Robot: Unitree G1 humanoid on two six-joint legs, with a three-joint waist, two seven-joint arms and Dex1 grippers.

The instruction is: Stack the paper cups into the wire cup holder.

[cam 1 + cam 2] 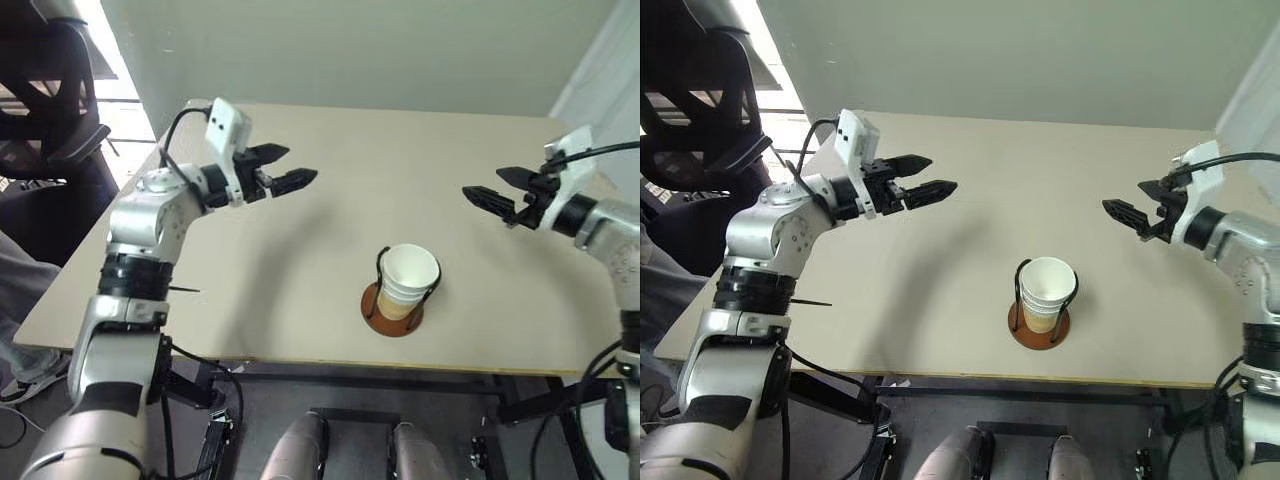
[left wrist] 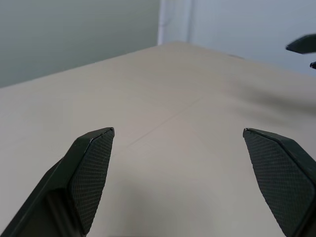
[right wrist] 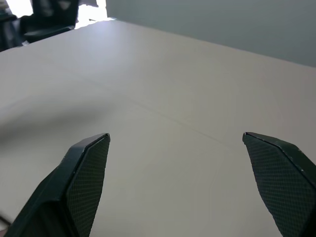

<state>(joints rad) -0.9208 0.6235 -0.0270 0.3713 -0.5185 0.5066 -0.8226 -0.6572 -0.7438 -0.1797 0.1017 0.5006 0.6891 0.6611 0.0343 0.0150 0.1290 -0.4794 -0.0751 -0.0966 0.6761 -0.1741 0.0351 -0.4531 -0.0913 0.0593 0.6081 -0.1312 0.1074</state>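
Note:
The paper cups (image 1: 409, 279) stand nested in one stack, white inside, tan-orange lower down. They sit in the wire cup holder (image 1: 392, 310), whose reddish-brown disc base and black wire loops rest near the table's front edge. My left gripper (image 1: 291, 167) hovers open above the table, up and to the left of the stack, holding nothing. On the right, well clear of the cups, my right gripper (image 1: 492, 189) is open and empty too. Its fingertips (image 2: 302, 45) peek into the left wrist view.
The beige table (image 1: 330, 230) carries the holder alone. A dark office chair (image 1: 50, 120) stands off the table's left side. A grey wall runs behind the far edge.

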